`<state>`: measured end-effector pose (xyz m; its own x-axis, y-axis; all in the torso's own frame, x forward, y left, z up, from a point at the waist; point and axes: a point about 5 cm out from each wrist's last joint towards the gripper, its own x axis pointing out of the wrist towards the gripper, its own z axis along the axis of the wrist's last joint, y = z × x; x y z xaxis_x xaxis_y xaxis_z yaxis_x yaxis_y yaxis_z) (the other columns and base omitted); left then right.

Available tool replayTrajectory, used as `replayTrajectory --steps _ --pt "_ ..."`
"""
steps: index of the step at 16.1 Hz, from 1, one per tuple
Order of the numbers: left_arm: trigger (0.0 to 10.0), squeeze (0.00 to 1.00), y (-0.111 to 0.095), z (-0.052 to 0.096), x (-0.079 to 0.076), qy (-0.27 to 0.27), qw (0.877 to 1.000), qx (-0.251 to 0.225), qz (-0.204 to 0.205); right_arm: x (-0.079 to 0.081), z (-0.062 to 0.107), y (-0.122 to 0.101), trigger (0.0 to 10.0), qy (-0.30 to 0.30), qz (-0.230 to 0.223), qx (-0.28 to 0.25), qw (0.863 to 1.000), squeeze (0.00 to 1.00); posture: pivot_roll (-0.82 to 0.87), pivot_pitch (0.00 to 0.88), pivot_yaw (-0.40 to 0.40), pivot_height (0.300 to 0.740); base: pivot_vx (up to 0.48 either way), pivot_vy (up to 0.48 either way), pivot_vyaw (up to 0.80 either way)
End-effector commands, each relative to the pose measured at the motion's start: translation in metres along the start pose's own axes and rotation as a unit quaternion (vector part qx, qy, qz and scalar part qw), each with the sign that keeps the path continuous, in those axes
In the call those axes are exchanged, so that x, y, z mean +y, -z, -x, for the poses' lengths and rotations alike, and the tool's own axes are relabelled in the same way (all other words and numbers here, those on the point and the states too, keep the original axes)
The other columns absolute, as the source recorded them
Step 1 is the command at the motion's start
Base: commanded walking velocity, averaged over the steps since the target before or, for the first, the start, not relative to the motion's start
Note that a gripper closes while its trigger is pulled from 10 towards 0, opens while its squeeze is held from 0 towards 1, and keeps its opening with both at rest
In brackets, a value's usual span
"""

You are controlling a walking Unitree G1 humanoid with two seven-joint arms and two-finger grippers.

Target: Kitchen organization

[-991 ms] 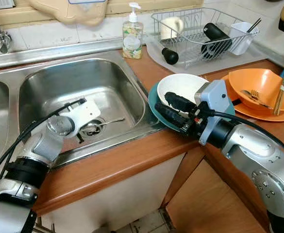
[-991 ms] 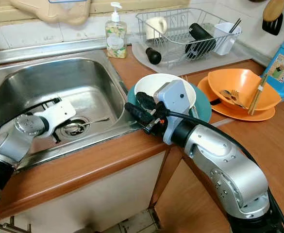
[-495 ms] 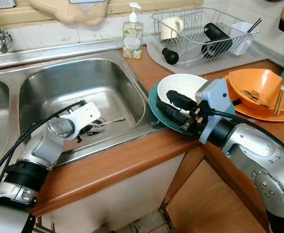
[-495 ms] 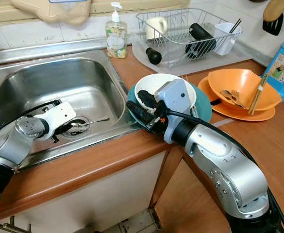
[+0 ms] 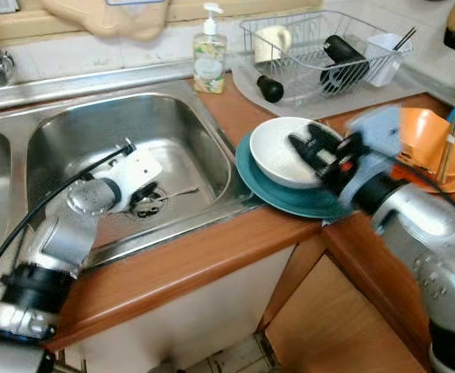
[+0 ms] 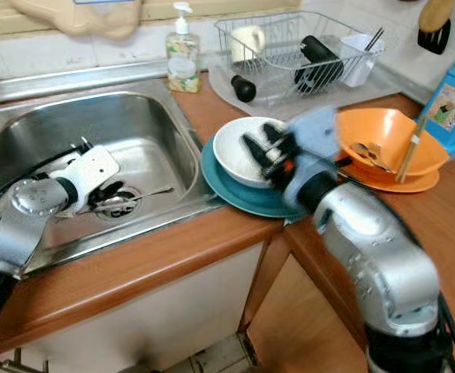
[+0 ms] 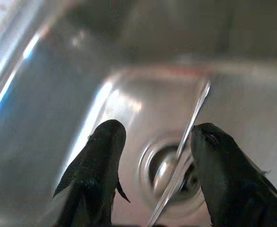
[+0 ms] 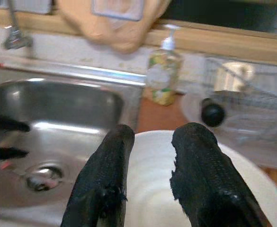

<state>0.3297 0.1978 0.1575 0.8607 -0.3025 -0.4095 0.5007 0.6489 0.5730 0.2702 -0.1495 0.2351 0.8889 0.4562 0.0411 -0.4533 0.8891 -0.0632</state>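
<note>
Sink [image 5: 64, 132]: left hand [image 5: 138, 196] has risen a little over the drain, fingers apart, straddling the spoon [image 5: 174, 193] lying on the basin floor by the drain. Not yet gripping.
Table [image 5: 211, 256]: teal plate [image 5: 289, 203] sits at the edge beside the sink, white bowl [image 5: 278, 155] stacked on it.
Change vs 1 s ago: right hand [image 5: 314, 148] has moved from the plate's near rim up over the bowl; fingers parted, holding nothing, motion-blurred.
Read: 1 pickup being set up, spoon on the left; right hand moving away from the bowl toward the orange dishes. Spoon not secured.
</note>
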Motion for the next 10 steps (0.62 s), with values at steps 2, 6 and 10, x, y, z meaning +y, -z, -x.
replayTrajectory --steps 2,6,10 --pt "10.0 0.00 -0.018 0.006 -0.005 0.002 0.995 -0.093 0.047 -0.021 0.001 -0.002 10.0 0.052 -0.017 0.001 0.999 1.00 -0.19 0.000 -0.015 0.740 0.000 0.000 0.00" --pt "10.0 0.00 -0.029 0.014 -0.015 0.013 0.982 -0.161 0.103 -0.041 0.004 0.000 10.0 0.095 -0.046 0.025 0.994 1.00 -0.19 0.000 -0.030 0.740 0.000 0.000 0.00" --pt "10.0 0.00 -0.031 0.033 -0.029 0.071 0.969 -0.199 0.124 -0.064 0.008 0.007 10.0 0.144 -0.092 0.077 0.982 1.00 -0.18 0.000 -0.033 0.740 0.000 0.000 0.00"
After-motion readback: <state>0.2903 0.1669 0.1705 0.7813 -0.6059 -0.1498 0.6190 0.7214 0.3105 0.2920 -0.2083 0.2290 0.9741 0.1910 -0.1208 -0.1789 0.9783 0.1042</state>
